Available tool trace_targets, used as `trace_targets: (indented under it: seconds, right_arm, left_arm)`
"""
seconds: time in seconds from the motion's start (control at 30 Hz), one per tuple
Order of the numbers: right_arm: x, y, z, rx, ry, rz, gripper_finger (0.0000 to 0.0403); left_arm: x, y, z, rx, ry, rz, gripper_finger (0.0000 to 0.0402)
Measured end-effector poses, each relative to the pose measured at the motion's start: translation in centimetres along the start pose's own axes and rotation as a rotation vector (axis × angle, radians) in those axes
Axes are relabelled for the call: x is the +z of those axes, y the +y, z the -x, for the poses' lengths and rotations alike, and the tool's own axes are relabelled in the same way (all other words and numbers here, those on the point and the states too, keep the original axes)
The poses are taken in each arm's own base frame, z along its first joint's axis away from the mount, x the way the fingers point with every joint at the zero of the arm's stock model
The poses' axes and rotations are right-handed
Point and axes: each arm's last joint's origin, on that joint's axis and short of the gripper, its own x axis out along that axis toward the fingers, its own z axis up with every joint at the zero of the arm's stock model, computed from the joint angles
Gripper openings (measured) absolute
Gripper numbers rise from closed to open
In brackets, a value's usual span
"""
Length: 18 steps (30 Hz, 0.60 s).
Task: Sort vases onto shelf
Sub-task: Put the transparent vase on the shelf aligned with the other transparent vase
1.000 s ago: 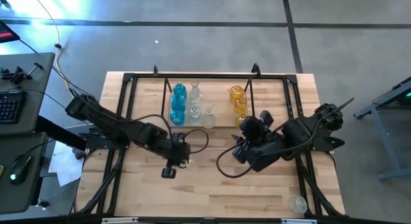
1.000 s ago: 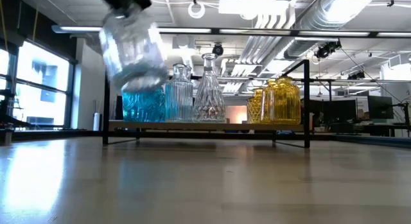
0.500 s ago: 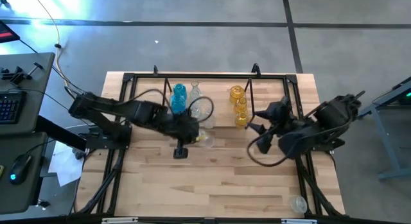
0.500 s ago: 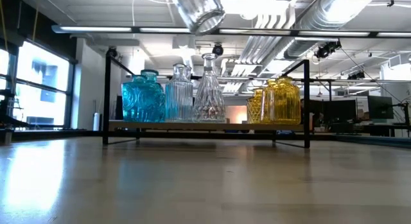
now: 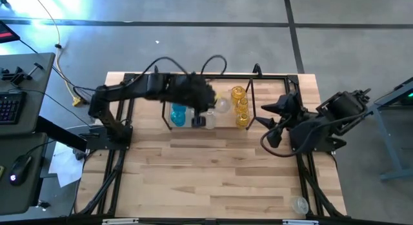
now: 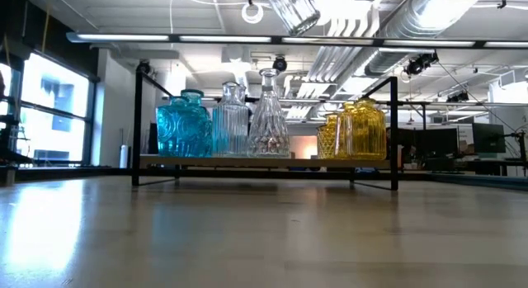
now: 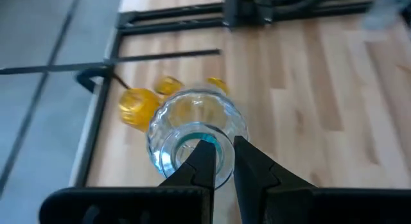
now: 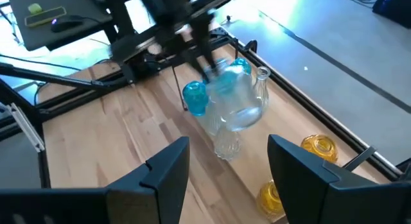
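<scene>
Left gripper [image 7: 218, 161], clamped on clear vase's [image 5: 221, 106] rim, has swung it from mid-table up over the shelf [image 5: 251, 102] at top centre — placement looks next; right gripper [image 5: 274, 118], empty and open, waits right.

Three amber vases [image 5: 238, 93] and three blue vases [image 5: 178, 113] are counted. At least four clear vases [image 5: 299, 204] are seen. One shelf [image 6: 247, 162] is noted.

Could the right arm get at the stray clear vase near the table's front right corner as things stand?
Probably yes. The right gripper hangs empty with jaws open beside the shelf, and bare tabletop lies between it and the stray clear vase. The left gripper is busy over the shelf, holding a clear vase.
</scene>
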Motion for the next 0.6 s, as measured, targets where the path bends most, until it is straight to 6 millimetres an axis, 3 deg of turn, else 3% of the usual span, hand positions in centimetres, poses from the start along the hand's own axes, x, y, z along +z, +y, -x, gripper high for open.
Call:
trace_targets:
  seconds: [0.27, 0.6]
  right_arm:
    - [0.2, -0.6, 0.5, 0.022, 0.006, 0.028, 0.0193]
    - [0.5, -1.9, 1.4, 0.021, -0.029, -0.01, 0.0193]
  left_arm:
    - [0.8, 4.8, -1.8, 0.052, 0.063, -0.009, 0.002]
    - [-0.4, 9.5, -4.7, 0.029, 0.196, -0.005, 0.002]
